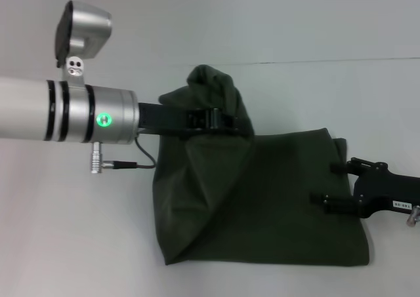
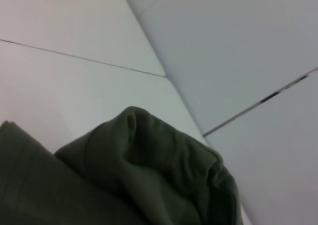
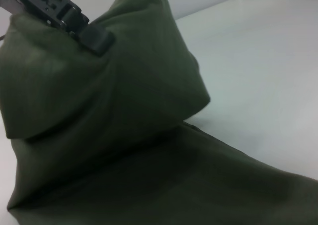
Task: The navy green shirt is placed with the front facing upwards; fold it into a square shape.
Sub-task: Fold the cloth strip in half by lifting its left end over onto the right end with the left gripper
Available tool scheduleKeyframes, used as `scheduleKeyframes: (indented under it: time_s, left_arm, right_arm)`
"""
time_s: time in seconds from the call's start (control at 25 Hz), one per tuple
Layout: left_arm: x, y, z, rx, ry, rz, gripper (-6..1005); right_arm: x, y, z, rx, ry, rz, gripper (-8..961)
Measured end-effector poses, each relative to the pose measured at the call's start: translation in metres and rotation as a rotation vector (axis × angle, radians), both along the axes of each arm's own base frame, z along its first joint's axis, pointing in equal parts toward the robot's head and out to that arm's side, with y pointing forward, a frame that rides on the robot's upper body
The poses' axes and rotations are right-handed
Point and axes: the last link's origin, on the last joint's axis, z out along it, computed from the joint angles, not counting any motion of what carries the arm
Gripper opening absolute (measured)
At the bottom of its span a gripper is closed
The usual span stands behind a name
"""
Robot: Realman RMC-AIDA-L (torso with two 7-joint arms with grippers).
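The navy green shirt (image 1: 275, 198) lies partly folded on the white table (image 1: 72, 238), plain side up, no lettering showing. My left gripper (image 1: 220, 122) reaches in from the left over its far edge, shut on a bunch of cloth that rises above the fingers and drapes down toward the front. The right wrist view shows that left gripper (image 3: 92, 35) with the shirt (image 3: 149, 160) hanging from it. The left wrist view has only the raised hump of shirt (image 2: 149, 170). My right gripper (image 1: 326, 183) is at the shirt's right edge, open, its two fingers spread over the hem.
A thin seam (image 1: 328, 61) crosses the table behind the shirt. A grey cable (image 1: 141, 160) loops from the left wrist just left of the cloth. Bare tabletop lies to the left, behind, and in front of the shirt.
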Motion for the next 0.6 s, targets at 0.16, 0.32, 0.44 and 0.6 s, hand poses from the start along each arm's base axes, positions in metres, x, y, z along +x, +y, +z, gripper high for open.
scheduleKeyframes:
  time_s: [0.16,0.32,0.44,0.6]
  left_arm:
    - [0.007,0.000,-0.006,0.002,-0.017,-0.011,150]
    - [0.013,-0.001,-0.016,-0.002,-0.021,-0.016,156]
    - [0.017,-0.003,-0.027,-0.008,-0.030,-0.026,161]
    - [0.021,-0.005,-0.037,-0.004,-0.045,-0.044,167]
  right_arm:
    - [0.001,0.000,0.000,0.002,-0.004,-0.004,929]
    - [0.002,0.000,0.000,0.001,-0.007,-0.005,928]
    - [0.002,0.000,0.000,0.002,-0.008,-0.005,926]
    - [0.002,0.000,0.000,0.003,-0.010,-0.005,924]
